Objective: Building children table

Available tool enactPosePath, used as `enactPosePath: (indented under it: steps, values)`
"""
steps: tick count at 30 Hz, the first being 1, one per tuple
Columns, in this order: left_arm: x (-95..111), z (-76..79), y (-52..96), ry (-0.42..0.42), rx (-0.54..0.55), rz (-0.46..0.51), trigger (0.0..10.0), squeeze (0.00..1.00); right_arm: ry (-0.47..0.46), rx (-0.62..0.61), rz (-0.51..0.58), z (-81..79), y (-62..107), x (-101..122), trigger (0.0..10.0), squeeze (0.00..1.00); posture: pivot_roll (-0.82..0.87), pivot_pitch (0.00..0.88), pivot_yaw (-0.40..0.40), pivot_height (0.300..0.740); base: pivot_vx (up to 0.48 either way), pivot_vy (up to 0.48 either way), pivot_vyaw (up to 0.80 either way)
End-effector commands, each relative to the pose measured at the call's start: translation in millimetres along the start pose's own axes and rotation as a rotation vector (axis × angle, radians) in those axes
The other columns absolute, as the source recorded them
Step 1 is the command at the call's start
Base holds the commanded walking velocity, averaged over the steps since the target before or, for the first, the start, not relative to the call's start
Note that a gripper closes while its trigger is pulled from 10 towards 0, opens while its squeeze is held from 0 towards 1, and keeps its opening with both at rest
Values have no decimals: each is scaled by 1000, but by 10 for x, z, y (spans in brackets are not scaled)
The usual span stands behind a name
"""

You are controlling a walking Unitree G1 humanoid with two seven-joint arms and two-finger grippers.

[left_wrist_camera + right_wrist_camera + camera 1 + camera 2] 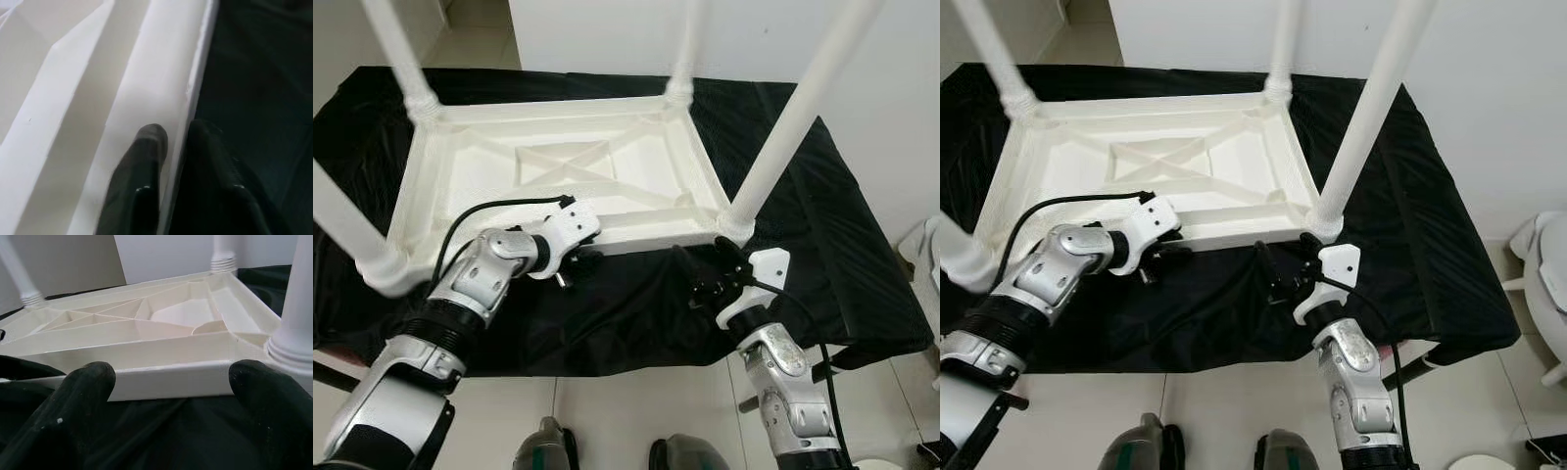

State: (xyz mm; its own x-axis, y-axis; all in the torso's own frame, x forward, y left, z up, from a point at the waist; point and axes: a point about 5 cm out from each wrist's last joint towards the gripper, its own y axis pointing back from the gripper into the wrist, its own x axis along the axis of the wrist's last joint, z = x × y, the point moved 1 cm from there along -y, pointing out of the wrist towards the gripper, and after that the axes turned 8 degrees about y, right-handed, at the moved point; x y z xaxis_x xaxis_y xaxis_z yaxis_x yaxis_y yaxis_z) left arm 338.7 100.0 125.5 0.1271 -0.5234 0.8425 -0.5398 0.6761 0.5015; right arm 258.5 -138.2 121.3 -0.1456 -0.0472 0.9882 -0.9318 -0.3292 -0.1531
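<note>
Left gripper (171,142) clamped on near rim of white children table (558,171), one finger inside rim, one outside. Right gripper (171,382) spread wide, empty, just beside near-right corner. Black cloth (862,255) covers worktop. Table upside down on cloth, ribbed underside up. Four legs (793,117) stand upright at corners. Robot's feet (543,446) on pale floor, near edge.

All 4 legs of the upturned white table (558,166) run out past the picture's top or left edge, so their ends are unseen. In the left wrist view the left gripper (171,142) straddles the table's rim, which hides the inner side of its outer finger. The black cloth (862,264) under the table conceals whatever supports it.
</note>
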Motion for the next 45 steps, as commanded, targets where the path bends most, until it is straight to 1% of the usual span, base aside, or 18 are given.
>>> enactPosePath:
  steps: [1, 7, 8, 11, 12, 16, 20, 21, 22, 25, 26, 28, 29, 33, 37, 38, 42, 45]
  values:
    - [-18, -41, 17, 36, 45, -1, 0, 0, 11, -5, -7, 11, -3, -8, 10000, 0, -140, 25, 37, 740, 0, 0, 0]
    - [82, -7, -49, 76, 67, 44, 0, 0, 13, -13, -4, 20, -19, -2, 10000, 0, -140, 28, 39, 740, 0, 0, 0]
    - [204, 25, -136, 108, 109, 98, 2392, 0, 14, -26, -1, 30, -41, 2, 10000, 0, -133, 36, 35, 740, 0, 0, 0]
    - [251, 33, -167, 118, 127, 118, 2392, 0, 15, -31, -1, 33, -50, 3, 10000, 0, -133, 36, 35, 740, 0, 0, 0]
    - [310, 31, -211, 137, 164, 138, 10000, 0, 16, -36, 0, 35, -61, 5, 10000, 0, -129, 40, 31, 740, 0, 0, 0]
    - [459, 68, -292, 159, 217, 204, 10000, 0, 17, -42, 3, 31, -91, 14, 10000, 0, -127, 45, 27, 740, 0, 0, 0]
    - [521, 127, -295, 207, 198, 244, 10000, 0, 17, -46, 4, 30, -105, 18, 10000, 0, -122, 48, 25, 740, 0, 0, 0]
    - [534, 127, -285, 228, 197, 256, 10000, 906, 17, -47, 4, 31, -110, 17, 10000, 0, -120, 51, 24, 740, 0, 0, 0]
    - [541, 125, -277, 241, 199, 262, 10000, 1000, 17, -48, 3, 32, -112, 16, 10000, 0, -120, 51, 24, 740, 0, 0, 0]
    - [542, 115, -277, 224, 219, 252, 10000, 1000, 18, -50, 3, 32, -117, 16, 10000, 0, -117, 54, 22, 740, 0, 0, 0]
    - [548, 109, -278, 197, 237, 247, 10000, 78, 19, -50, 2, 29, -120, 15, 10000, 0, -116, 57, 18, 740, 0, 0, 0]
    - [554, 107, -278, 189, 242, 247, 10000, 78, 19, -50, 2, 27, -122, 15, 10000, 0, -116, 57, 18, 740, 0, 0, 0]
    - [574, 99, -261, 188, 242, 253, 10000, 0, 19, -49, 1, 26, -125, 16, 10000, 0, -116, 57, 18, 740, 0, 0, 0]
    - [608, 82, -205, 179, 236, 266, 10000, 0, 21, -49, 0, 27, -123, 16, 10000, 0, -116, 62, 16, 740, 0, 0, 0]
    - [594, 81, -33, 162, 210, 265, 10000, 0, 25, -50, -4, 38, -110, 13, 10000, 0, -115, 64, 14, 740, 0, 0, 0]
    - [521, 84, 109, 149, 188, 243, 10000, 0, 27, -51, -6, 44, -105, 11, 10000, 0, -114, 66, 15, 740, 0, 0, 0]
    - [467, 89, 195, 147, 171, 226, 10000, 0, 29, -52, -7, 50, -103, 9, 10000, 0, -113, 65, 15, 740, 0, 0, 0]
    - [333, 114, 363, 101, 133, 180, 10000, 0, 31, -53, -11, 54, -99, 1, 10000, 0, -108, 63, 13, 740, 0, 0, 0]
